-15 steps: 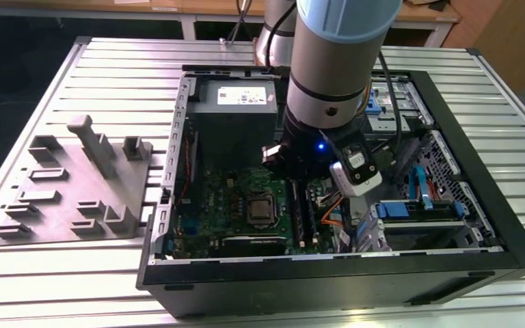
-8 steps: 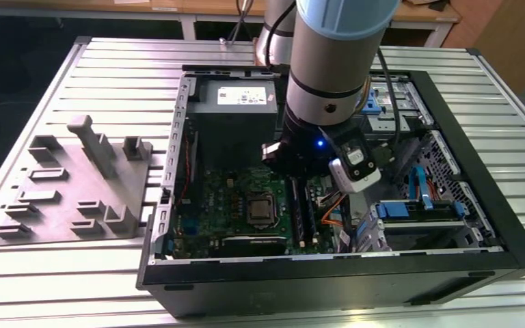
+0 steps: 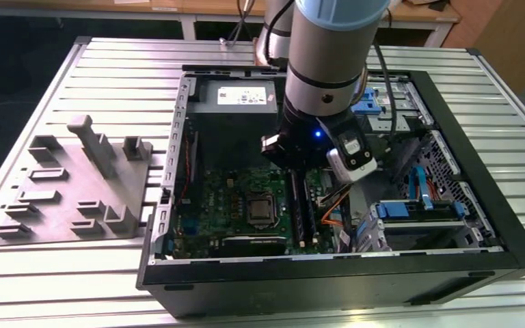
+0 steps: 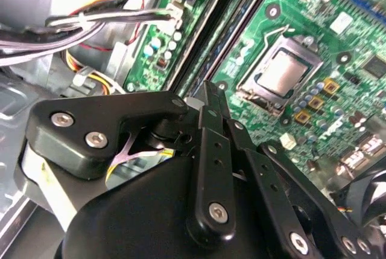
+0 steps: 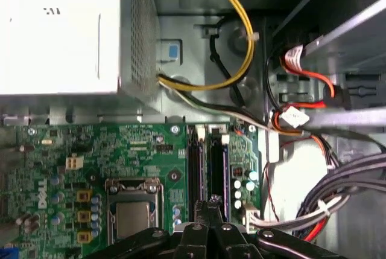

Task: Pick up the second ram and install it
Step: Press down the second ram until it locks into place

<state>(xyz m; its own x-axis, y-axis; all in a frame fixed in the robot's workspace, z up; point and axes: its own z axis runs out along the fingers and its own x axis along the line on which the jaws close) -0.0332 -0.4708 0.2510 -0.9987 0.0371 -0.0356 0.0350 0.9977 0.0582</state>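
My gripper [image 5: 208,201] [image 4: 208,90] hangs inside the open computer case [image 3: 335,263], low over the green motherboard [image 5: 90,150] [image 3: 217,198]. Its two black fingers are pressed together, shut, with nothing seen between them. The fingertips sit over the far part of the two long memory slots. Both slots look dark and filled, with ram [image 5: 216,165] seen in each. In the exterior view the slots [image 3: 301,212] run out from under the wrist. I cannot tell whether the tips touch the ram.
The silver CPU [image 5: 132,218] [image 4: 280,75] [image 3: 260,208] lies beside the slots. A grey power supply [image 5: 60,29] [image 3: 235,98] fills the case's far end. Yellow, red and grey cables [image 5: 232,60] and blue drive brackets [image 3: 422,208] crowd the other side. A grey fixture tray [image 3: 76,184] stands at the exterior view's left.
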